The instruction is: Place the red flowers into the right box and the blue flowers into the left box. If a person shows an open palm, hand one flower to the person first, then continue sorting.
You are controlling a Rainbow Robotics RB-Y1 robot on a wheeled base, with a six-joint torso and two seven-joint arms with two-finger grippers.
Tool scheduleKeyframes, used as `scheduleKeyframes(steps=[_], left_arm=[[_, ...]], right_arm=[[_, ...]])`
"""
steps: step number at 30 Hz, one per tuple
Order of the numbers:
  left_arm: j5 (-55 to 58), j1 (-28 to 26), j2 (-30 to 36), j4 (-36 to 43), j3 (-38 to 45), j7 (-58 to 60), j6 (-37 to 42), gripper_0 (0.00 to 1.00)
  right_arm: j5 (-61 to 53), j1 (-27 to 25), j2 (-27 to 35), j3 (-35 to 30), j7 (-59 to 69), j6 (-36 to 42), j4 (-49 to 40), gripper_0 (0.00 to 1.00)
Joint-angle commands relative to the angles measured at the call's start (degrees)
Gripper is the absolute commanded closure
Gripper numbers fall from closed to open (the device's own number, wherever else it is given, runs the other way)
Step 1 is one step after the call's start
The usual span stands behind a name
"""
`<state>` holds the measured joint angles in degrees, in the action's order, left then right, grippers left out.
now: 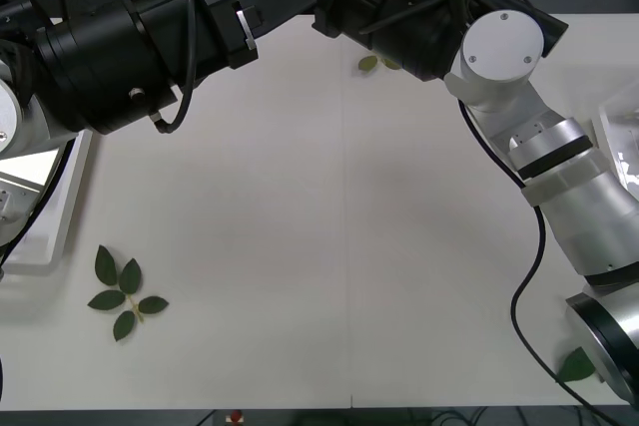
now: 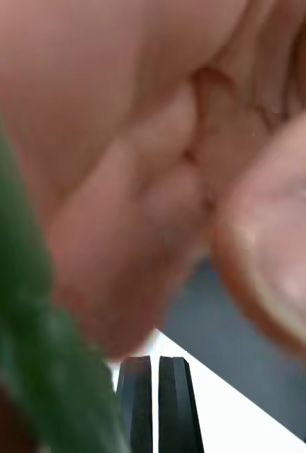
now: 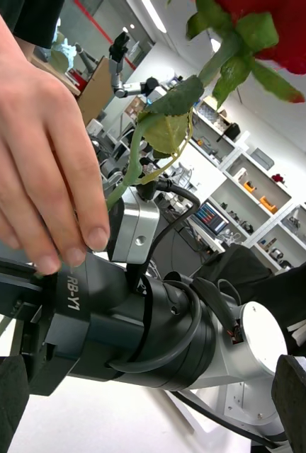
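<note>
A red rose (image 3: 280, 28) is held upright, bloom uppermost, its stem (image 3: 135, 163) clamped low between the right gripper's (image 2: 153, 396) shut fingers beside a person's hand (image 3: 40, 177). The left gripper's fingers (image 3: 4, 410) are spread open.

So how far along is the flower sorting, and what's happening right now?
Apparently done: no blooms lie on the white table, just a loose green leaf sprig. In hand: a handover at the far edge, with the person's bare hand at the shut right claw, beside the red artificial rose; the left claw is open nearby. Left: finishing that handover, then any remaining sorting.
</note>
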<state>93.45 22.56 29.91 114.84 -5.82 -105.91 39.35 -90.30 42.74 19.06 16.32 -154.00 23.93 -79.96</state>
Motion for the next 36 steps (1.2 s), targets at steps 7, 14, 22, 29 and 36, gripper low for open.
scheduleKeyframes(steps=[7, 14, 22, 29, 36], left_arm=[[-0.02, -0.06, -0.9, 2.14, 1.07, -1.14, 0.55, 0.0], [-0.02, -0.06, -0.82, 2.14, 1.16, -1.23, 0.64, 0.0], [-0.02, -0.06, -0.9, 2.14, 1.16, -1.32, 0.55, 0.0], [-0.02, -0.14, -0.9, 2.23, 1.16, -1.32, 0.55, 0.0], [-0.02, -0.14, -1.08, 2.23, 1.07, -1.32, 0.64, 0.0]], right_arm=[[-0.05, 3.49, -1.31, 0.11, -1.0, -2.13, 0.86, 1.0], [-0.05, 3.4, -1.22, 0.11, -1.0, -2.22, 0.86, 1.0], [-0.05, 3.4, -1.31, 0.11, -1.0, -2.22, 0.86, 0.94], [-0.05, 3.4, -1.22, 0.11, -1.0, -2.22, 0.86, 0.08], [-0.49, 3.4, -1.22, 0.11, -1.0, -2.13, 0.86, 0.0]])
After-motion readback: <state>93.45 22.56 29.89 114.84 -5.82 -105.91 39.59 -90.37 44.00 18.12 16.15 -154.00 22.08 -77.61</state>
